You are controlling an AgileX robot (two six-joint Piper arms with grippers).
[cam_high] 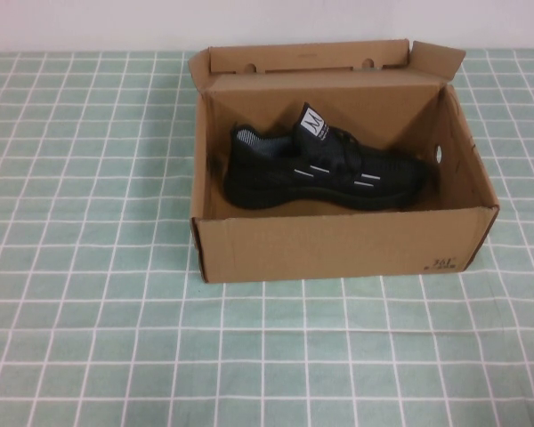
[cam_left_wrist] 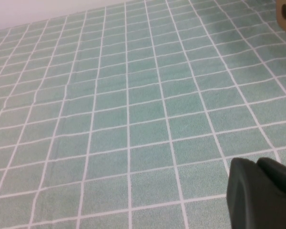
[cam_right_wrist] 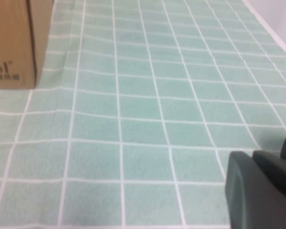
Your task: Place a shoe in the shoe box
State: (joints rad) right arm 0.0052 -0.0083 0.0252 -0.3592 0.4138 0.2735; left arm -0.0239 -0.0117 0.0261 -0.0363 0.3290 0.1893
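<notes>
both grippers (cam_left_wrist: 262, 191) (cam_right_wrist: 262, 188) shut, left one parked

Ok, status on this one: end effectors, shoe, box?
Left end effector shut, parked over bare tablecloth. Right end effector shut, moving beside the shoe box. Shoe inside box, upright, lid open. Nothing in the way.

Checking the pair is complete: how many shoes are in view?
2: one shoe lies inside the open shoe box, toe toward the robot's right. A second is partly visible by the right gripper.

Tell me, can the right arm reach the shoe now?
Probably yes. The shoe lies in the open box, lid folded back, nothing above it. The right gripper, shut, moves over the cloth beside the box; the left gripper, shut, is parked.
</notes>
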